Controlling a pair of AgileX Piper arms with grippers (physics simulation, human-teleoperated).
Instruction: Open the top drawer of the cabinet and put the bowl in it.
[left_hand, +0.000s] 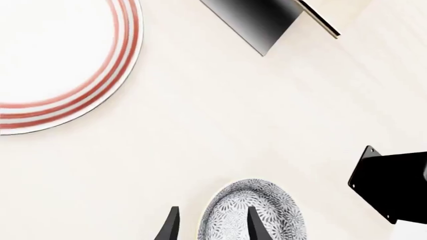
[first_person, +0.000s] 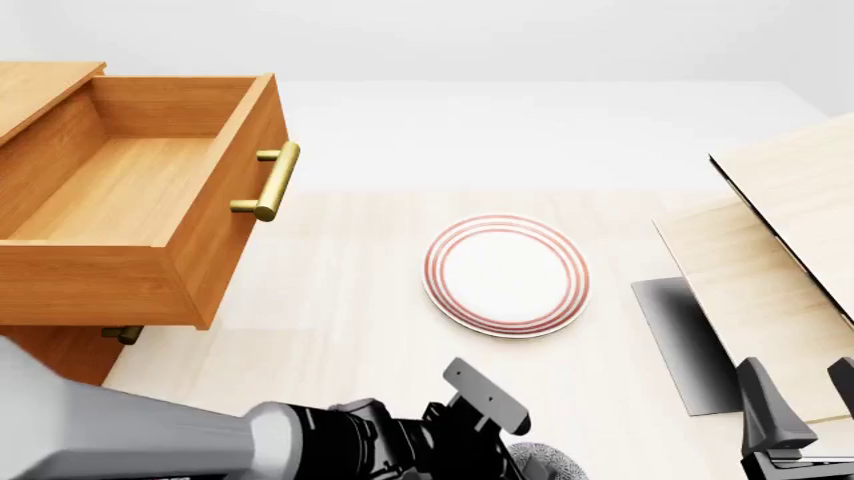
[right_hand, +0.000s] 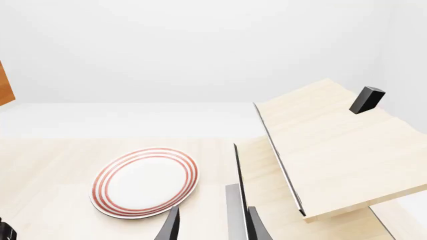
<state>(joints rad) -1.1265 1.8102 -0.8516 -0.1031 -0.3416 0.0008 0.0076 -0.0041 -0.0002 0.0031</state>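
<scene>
The top drawer (first_person: 134, 190) of the orange-brown cabinet (first_person: 54, 345) stands pulled out at the left, its light wood interior empty and its brass handle (first_person: 274, 180) facing the table. The speckled bowl (left_hand: 257, 207) sits on the table near the front edge; only a sliver of it (first_person: 550, 463) shows under my left arm in the front view. My left gripper (left_hand: 213, 225) is open over the bowl's rim, one finger (left_hand: 255, 225) inside the bowl and the other outside. My right gripper (right_hand: 212, 225) is open and empty at the front right (first_person: 801, 395).
A white plate with red rings (first_person: 507, 272) lies mid-table beyond the bowl, also in the wrist views (left_hand: 53, 60) (right_hand: 145, 181). Pale wood panels (first_person: 787, 200) stand tilted at the right, with a small dark block (right_hand: 366, 99) on top. A lower drawer's handle (first_person: 120, 335) shows below.
</scene>
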